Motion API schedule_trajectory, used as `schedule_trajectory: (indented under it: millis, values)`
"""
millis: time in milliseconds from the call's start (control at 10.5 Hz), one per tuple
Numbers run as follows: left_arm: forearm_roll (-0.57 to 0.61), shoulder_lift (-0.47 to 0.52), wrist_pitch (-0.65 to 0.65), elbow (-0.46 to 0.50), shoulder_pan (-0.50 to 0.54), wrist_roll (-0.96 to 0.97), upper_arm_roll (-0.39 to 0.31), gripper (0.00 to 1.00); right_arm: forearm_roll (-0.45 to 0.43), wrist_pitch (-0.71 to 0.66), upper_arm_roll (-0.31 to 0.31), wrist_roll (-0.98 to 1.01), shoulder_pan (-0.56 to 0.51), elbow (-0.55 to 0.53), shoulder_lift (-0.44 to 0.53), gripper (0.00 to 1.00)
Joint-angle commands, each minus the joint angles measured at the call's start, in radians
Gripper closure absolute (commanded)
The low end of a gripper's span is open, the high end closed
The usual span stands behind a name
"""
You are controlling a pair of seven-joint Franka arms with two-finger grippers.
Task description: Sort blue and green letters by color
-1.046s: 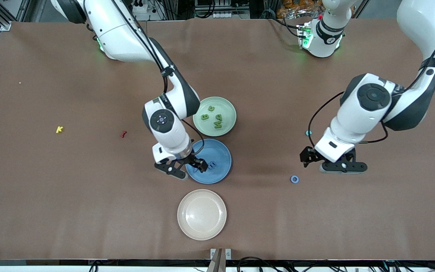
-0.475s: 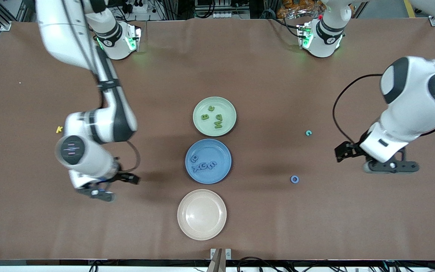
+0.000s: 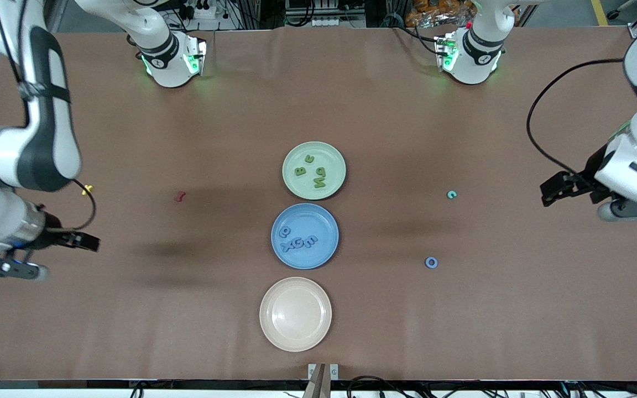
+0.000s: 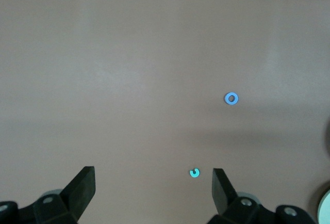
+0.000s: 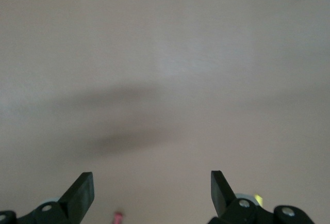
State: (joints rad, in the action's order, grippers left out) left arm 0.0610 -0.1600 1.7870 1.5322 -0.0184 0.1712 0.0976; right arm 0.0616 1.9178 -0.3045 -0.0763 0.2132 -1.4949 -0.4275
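Observation:
Several green letters [image 3: 318,179] lie in the green plate [image 3: 296,152]. Several blue letters [image 3: 299,243] lie in the blue plate [image 3: 324,221], which sits nearer the front camera. A blue O [image 3: 431,262] [image 4: 231,98] and a small teal letter [image 3: 451,194] [image 4: 194,172] lie loose on the table toward the left arm's end. My left gripper [image 3: 636,207] [image 4: 153,176] hangs open and empty above the table near that end. My right gripper [image 3: 6,269] [image 5: 150,180] hangs open and empty over the right arm's end.
A cream plate [image 3: 295,342] holding nothing sits nearest the front camera, in line with the other two. A dark-red letter [image 3: 180,195] [image 5: 118,217] and a yellow K [image 3: 87,189] [image 5: 258,199] lie toward the right arm's end.
Both arms have swung away from the middle toward their own ends of the table. The right gripper has left the blue plate, and the blue letters in it now show.

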Motion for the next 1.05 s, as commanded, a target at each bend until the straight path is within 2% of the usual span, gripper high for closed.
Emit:
schedule_trajectory:
  millis: [0,380,570,761,951]
  values:
    - [-0.026,0.045,-0.034,0.009,-0.026,-0.027,-0.050,0.00,-0.034,-0.139,0.021,0.024,-0.047,-0.067,0.197,0.00]
    - [-0.026,0.071,-0.084,0.011,-0.044,-0.027,-0.068,0.00,-0.066,-0.399,0.016,0.029,-0.069,0.014,0.346,0.00]
    - [-0.020,0.074,-0.104,0.006,-0.063,-0.038,-0.104,0.00,-0.072,-0.505,0.018,0.030,-0.068,0.096,0.377,0.00]
    - [-0.024,0.085,-0.110,0.005,-0.069,-0.070,-0.125,0.00,-0.066,-0.479,0.019,0.018,-0.054,0.082,0.392,0.00]
    - [-0.027,0.082,-0.110,0.006,-0.058,-0.071,-0.121,0.00,-0.065,-0.377,0.019,0.016,-0.037,-0.016,0.435,0.00]
